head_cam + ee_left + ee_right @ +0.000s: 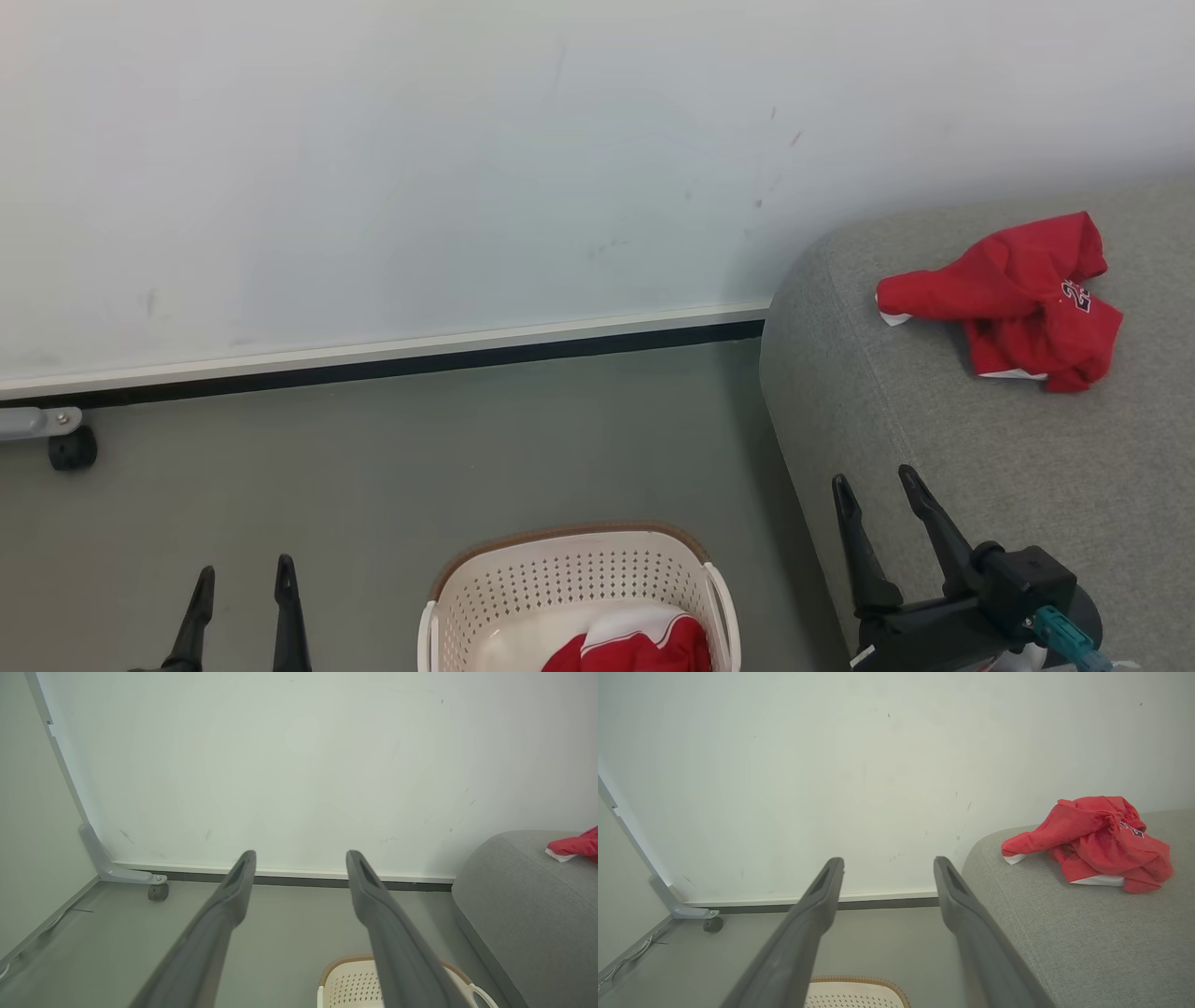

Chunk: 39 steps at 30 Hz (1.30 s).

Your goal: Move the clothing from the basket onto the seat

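Far left, a small black wheel point(73, 450) sits where the grey floor point(420, 439) meets the white wall point(467, 168). The left gripper point(246, 567) hangs over bare floor, with its two fingers spread apart and nothing between them. There is lots of open floor between it and the wall. Next comes the basket point(569, 574), standing on the floor, with a brown rim on top. Some red and white clothing point(635, 649) lies inside it. A strip of floor runs between the basket and the seat point(980, 485). The right gripper point(875, 476) is by the seat's rounded left edge, fingers spread and empty. Farther right, a red garment point(1018, 303) lies crumpled on the seat, a little way in from that edge.
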Tool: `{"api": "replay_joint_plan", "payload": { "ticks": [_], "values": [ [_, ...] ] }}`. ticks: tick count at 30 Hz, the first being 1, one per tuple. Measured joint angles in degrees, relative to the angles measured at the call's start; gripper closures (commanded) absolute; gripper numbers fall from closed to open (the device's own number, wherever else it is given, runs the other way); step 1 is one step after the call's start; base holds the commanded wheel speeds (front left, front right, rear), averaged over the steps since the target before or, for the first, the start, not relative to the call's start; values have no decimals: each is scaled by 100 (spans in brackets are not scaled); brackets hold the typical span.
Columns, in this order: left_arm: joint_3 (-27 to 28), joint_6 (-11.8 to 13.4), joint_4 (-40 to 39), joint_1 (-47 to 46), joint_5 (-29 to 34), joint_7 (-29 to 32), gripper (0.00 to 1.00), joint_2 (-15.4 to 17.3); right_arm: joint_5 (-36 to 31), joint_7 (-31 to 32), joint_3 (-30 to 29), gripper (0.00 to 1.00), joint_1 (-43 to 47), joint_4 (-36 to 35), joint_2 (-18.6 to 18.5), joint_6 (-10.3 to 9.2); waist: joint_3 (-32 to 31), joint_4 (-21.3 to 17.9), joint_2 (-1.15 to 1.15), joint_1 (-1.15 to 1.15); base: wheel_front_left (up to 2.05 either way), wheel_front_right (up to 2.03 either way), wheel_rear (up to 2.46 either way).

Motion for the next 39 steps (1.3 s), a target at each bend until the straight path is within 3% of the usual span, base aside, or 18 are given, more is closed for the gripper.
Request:
{"api": "replay_joint_plan", "payload": {
  "ticks": [12, 19, 39],
  "values": [
    [-70, -10, -129, 49, 94, 0, 0, -41, 1, 0, -147, 0, 83, -121, -31, -9, 179, 13, 0, 0, 0, 0, 0],
    [-400, -168, -81, -312, 275, 0, 0, -65, -42, 0, -280, 0, -10, -353, -37, -103, 547, 2, 0, 0, 0, 0, 0],
    [-1790, -779, 1694, -2072, 1061, 653, 0, -364, -355, -1, -506, 0, -985, -1055, -168, -231, 2204, -296, 1, 1, 0, 0, 0]
  ]
}}
